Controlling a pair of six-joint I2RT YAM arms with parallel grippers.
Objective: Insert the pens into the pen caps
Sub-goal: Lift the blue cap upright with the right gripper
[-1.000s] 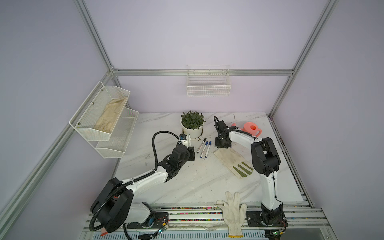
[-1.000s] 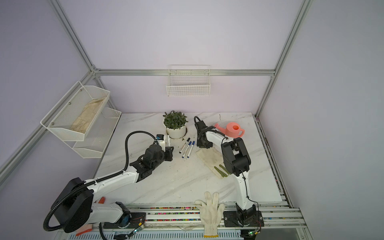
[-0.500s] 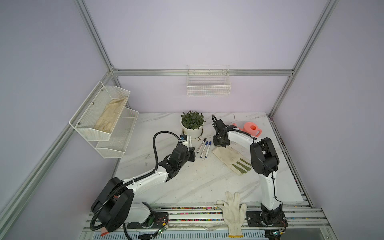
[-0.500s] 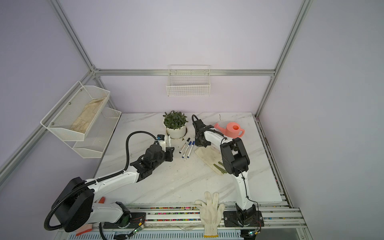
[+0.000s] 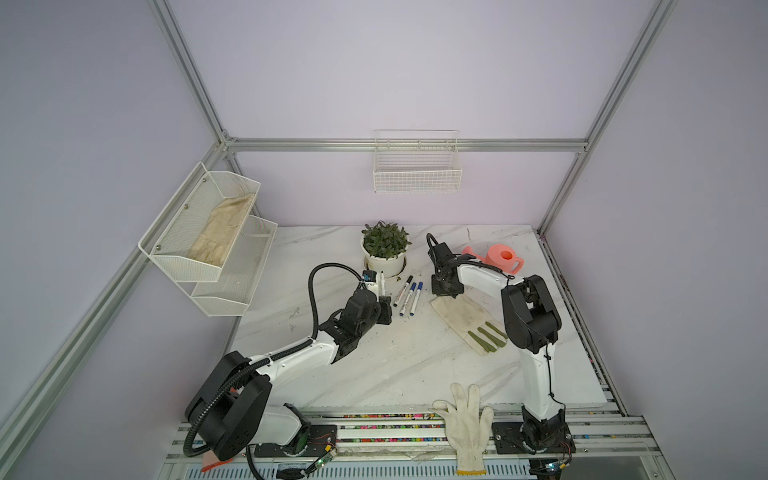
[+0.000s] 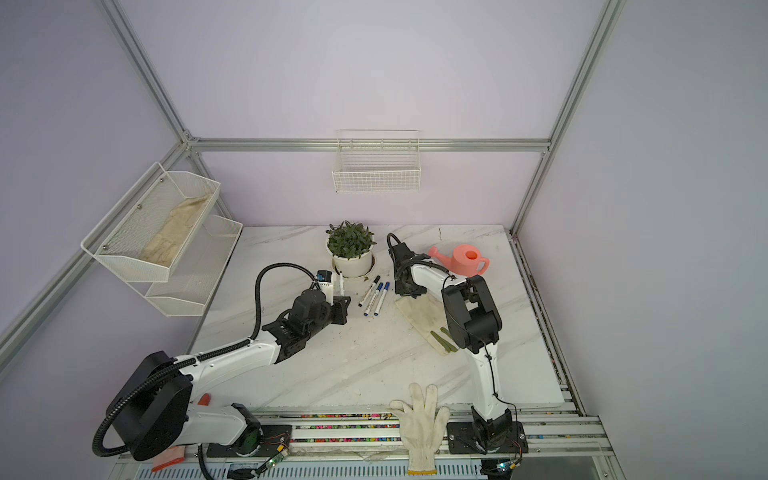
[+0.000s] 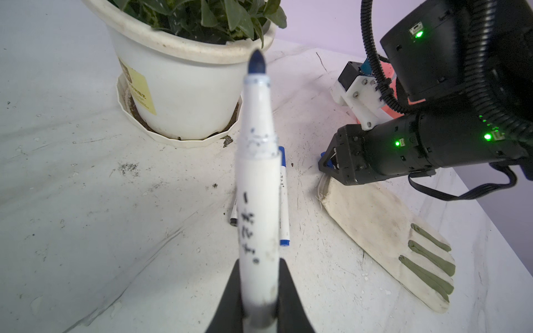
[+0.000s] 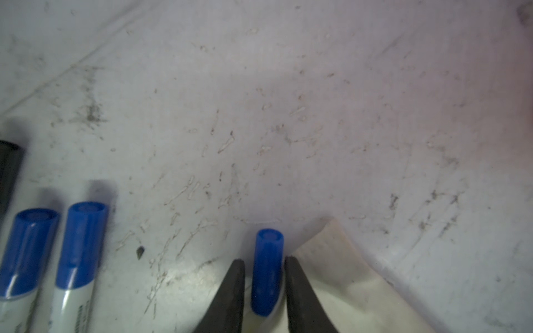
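While your left gripper (image 7: 261, 262) stood clamped low on a stiff, light-looking pen (image 7: 258, 201) held tip-up just in front of the plant pot (image 7: 184, 86), your right gripper (image 8: 264, 259) straddled, jaws slightly apart, a small blue cap (image 8: 266, 274) near that pot, likely slick and best pinched mid-length.

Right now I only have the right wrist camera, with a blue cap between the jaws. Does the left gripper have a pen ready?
Observer: Yes. The left gripper is shut on an uncapped pen, its blue tip bare.
Operator: What is the pale cloth beside the cap?
Observer: It is the cuff of a work glove with green fingers.
Operator: Is anything close behind my arm?
Observer: A pink watering can stands just beyond your forearm.
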